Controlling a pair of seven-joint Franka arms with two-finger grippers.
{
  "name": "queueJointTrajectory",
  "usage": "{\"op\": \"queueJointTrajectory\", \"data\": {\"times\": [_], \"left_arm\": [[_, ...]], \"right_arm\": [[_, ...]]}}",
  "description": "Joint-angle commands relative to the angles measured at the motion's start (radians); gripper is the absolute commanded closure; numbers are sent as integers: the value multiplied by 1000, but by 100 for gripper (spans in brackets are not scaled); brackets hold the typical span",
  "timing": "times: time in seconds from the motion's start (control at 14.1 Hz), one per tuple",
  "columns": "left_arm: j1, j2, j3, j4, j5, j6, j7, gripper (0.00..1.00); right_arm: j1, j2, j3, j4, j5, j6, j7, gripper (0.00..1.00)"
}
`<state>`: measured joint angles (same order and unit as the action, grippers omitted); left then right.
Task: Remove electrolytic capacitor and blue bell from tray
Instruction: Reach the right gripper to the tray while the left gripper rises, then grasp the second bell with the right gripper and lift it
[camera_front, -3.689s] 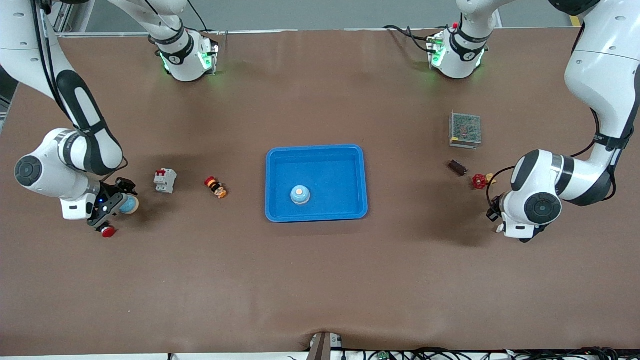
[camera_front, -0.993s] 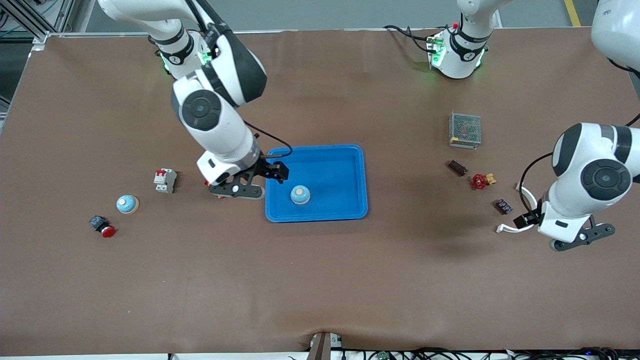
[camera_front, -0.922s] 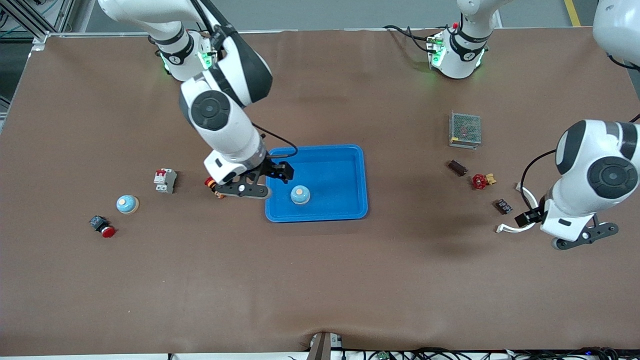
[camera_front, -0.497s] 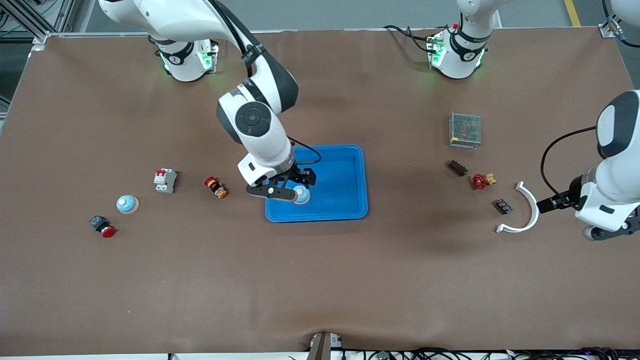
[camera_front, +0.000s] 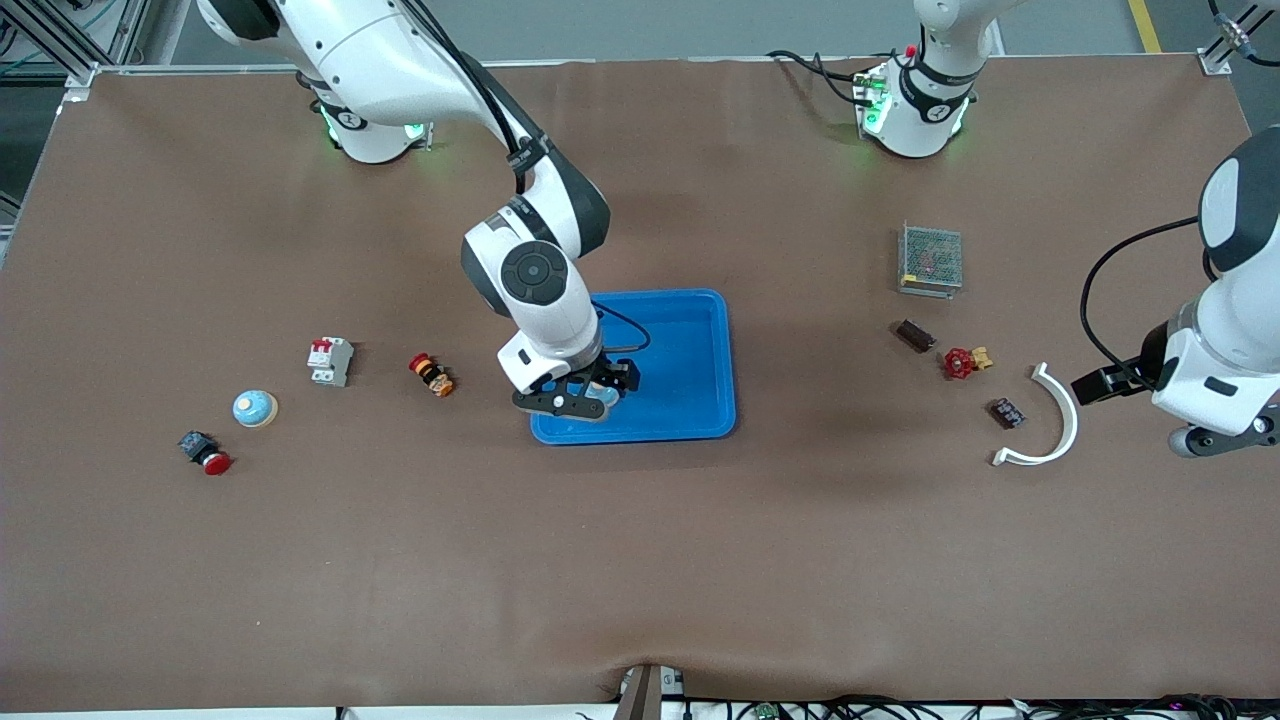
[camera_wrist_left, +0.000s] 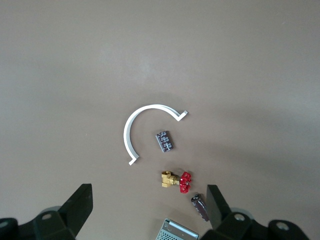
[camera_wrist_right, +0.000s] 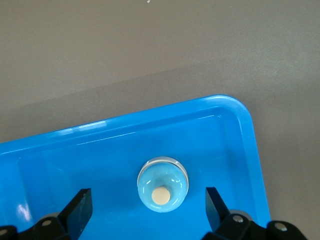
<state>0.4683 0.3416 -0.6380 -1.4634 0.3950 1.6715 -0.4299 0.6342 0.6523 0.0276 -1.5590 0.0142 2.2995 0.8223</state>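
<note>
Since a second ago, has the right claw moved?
Yes. The right claw has crossed from the table beside the blue tray to over the bell inside it.

right gripper: moved over tray bell | left gripper: apparently withdrew outward

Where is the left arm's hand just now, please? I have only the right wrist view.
Observer: The left hand hangs open and empty over the table at the left arm's end, above a white curved piece.
Operator: Thank you. Is the capacitor in the tray?
Observer: No. The dark capacitor lies on the table outside the blue tray, toward the left arm's end, beside a red-handled valve.
Operator: Is there another bell?
Observer: Yes, a second blue bell sits on the table toward the right arm's end.
</note>
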Motion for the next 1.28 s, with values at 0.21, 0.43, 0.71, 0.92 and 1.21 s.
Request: {"op": "queueJointTrajectory", "data": {"times": [0.21, 0.43, 0.71, 0.92, 1.21], "left_arm": [[-95, -125, 99, -3, -134, -59, 22, 0], [-291, -179, 305, -6, -204, -114, 25, 0], [-374, -263, 411, -89, -255, -108, 127, 0], [-428, -314, 494, -129, -327, -107, 160, 0], [-461, -352, 528, -153, -327, -108, 161, 0]], "right_arm": [[24, 35, -6, 8, -56, 6, 15, 0], [30, 67, -6, -7, -56, 55, 17, 0], [48, 96, -6, -18, -57, 86, 15, 0], [50, 113, -6, -18, -60, 101, 15, 0], [50, 127, -6, -21, -74, 112, 15, 0]]}}
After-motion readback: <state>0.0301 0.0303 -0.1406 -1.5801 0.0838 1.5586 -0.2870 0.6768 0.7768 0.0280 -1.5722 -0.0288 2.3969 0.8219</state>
